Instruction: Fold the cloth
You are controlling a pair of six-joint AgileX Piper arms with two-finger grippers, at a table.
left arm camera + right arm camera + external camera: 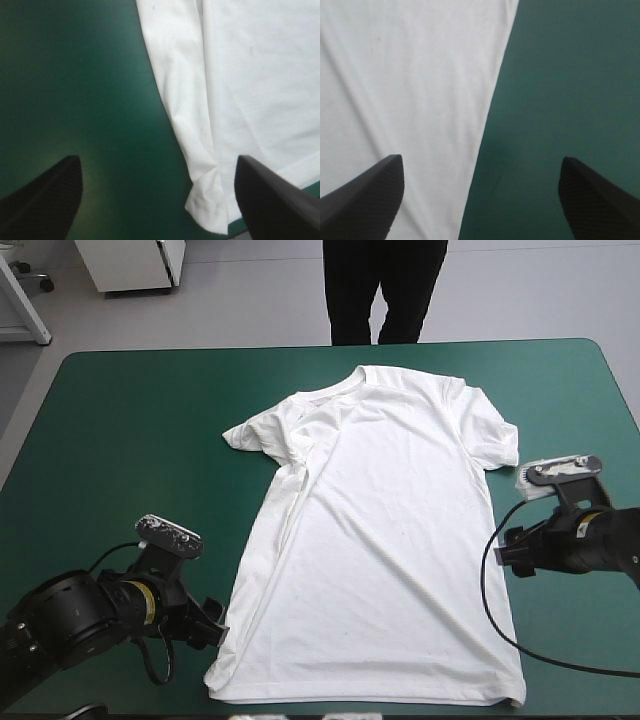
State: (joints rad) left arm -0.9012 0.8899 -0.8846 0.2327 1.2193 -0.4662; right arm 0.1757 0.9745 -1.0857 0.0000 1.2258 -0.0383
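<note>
The white T-shirt (380,520) lies spread flat in the middle of the table, collar toward the far edge and hem toward the front edge. Well above the cover, my left gripper (215,625) stands open beside the hem's left corner. In the left wrist view that gripper (156,160) has the T-shirt's (250,75) side edge and folded corner just ahead, near one finger. My right gripper (505,550) is open at the shirt's right side edge. In the right wrist view the T-shirt's (410,75) edge runs between the fingers of that gripper (480,159).
The teal-green cover (130,440) shows in wide bands on both sides of the shirt. The hem lies close to the table's front edge. The left sleeve is bunched, with creases running down the shirt's left side.
</note>
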